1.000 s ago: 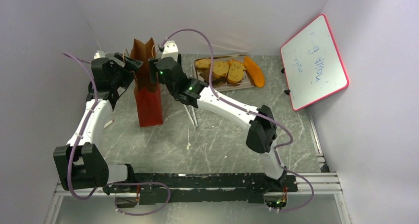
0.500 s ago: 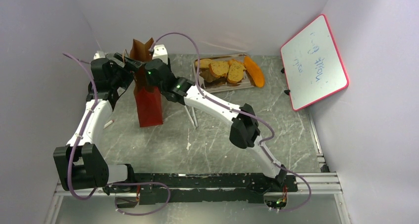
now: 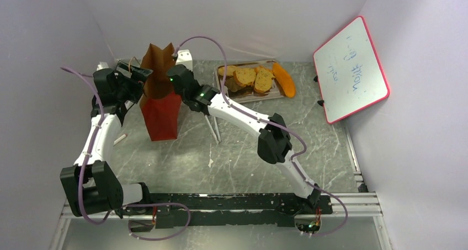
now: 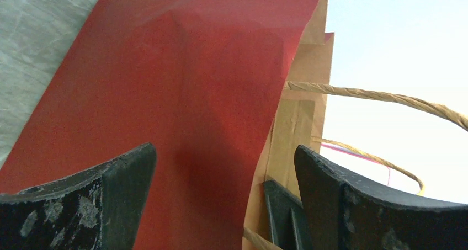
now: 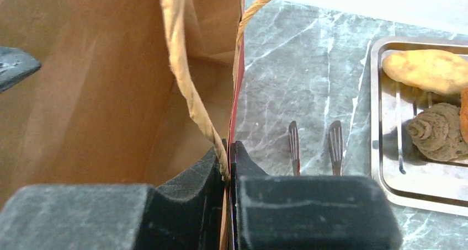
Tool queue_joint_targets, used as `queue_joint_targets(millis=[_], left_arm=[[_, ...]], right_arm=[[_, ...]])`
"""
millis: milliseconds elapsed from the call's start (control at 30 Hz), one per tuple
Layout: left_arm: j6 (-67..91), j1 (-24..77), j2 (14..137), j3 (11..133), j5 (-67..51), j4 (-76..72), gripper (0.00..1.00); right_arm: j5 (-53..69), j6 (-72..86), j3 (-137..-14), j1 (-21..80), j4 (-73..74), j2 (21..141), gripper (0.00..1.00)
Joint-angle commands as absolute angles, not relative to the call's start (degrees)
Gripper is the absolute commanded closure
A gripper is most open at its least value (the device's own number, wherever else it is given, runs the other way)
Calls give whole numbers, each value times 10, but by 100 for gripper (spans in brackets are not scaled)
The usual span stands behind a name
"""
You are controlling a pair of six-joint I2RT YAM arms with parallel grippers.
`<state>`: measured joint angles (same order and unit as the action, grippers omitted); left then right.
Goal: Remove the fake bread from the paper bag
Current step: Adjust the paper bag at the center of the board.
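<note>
Bag (image 3: pixel 161 115) has swung left, mouth wider now: your right claw (image 5: pixel 229 153) is pinched on its rim, left claw (image 4: pixel 224 150) spread wide astride the other wall. Bread (image 3: pixel 254 78) sits on the tray (image 5: pixel 375 123); none shows inside.

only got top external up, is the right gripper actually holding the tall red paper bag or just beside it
Observer: Holding. The right wrist view shows the right gripper shut on the tall red paper bag, on its wall at the rim.
Operator: and the left one
Observer: The left gripper is open, its fingers straddling the other wall, not pinching.
Operator: anything inside it
Observer: Nothing shows on the brown inside; the fingers hide the bottom.
</note>
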<state>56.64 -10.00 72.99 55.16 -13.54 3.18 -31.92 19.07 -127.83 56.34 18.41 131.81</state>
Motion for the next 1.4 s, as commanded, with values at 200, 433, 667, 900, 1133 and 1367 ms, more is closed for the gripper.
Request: queue_joint_targets(millis=[200,433,667,900,1133,1367], left_arm=[[532,-112,775,584,-308,13,1],[466,-112,792,583,-348,64,1],[396,-112,821,623,-371,122,1],[351,-110,836,646,-383,151,1],[301,-94,846,676,-372,187,1],[272,-70,842,699,-363,199,0]], right_arm=[[-325,186,-1271,553,167,1288,90],[-319,178,-1278,553,161,1285,91],[-314,168,-1278,553,160,1283,91],[-309,164,-1290,553,167,1288,92],[-305,162,-1307,552,179,1294,92],[-304,163,-1319,551,189,1302,92]])
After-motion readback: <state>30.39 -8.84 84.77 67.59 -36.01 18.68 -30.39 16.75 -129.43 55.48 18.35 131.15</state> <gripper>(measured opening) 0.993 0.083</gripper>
